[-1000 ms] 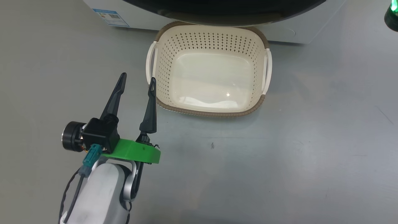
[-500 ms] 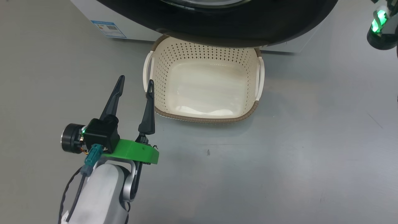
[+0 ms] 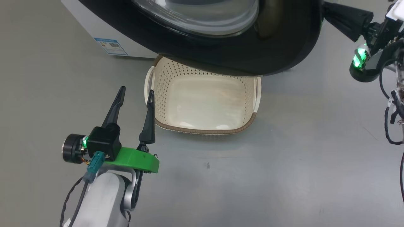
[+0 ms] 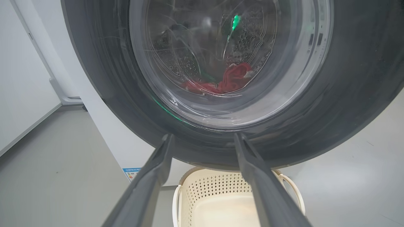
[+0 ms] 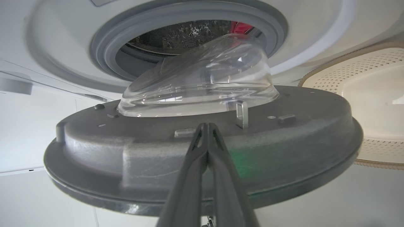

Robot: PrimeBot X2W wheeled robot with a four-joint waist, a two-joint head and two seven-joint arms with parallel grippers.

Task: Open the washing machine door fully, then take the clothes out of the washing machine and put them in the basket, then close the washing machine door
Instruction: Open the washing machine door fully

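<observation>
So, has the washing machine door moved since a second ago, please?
Yes: the washing machine door swung outward, now covering the far rim of the basket.

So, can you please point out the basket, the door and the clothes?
basket [image 3: 202, 130]: head view, on the brown near rim.
door [image 3: 221, 55]: head view, on the black ring under the glass.
clothes [image 4: 233, 77]: left wrist view, on the red fabric seen through the door glass.

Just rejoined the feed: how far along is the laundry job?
Done: nothing complete. In hand: the washing machine door stands partly open over the basket, with the shut right hand at its edge. To do: finish opening it, move the clothes from the drum into the empty basket, close the door. The left hand is open beside the basket.
</observation>
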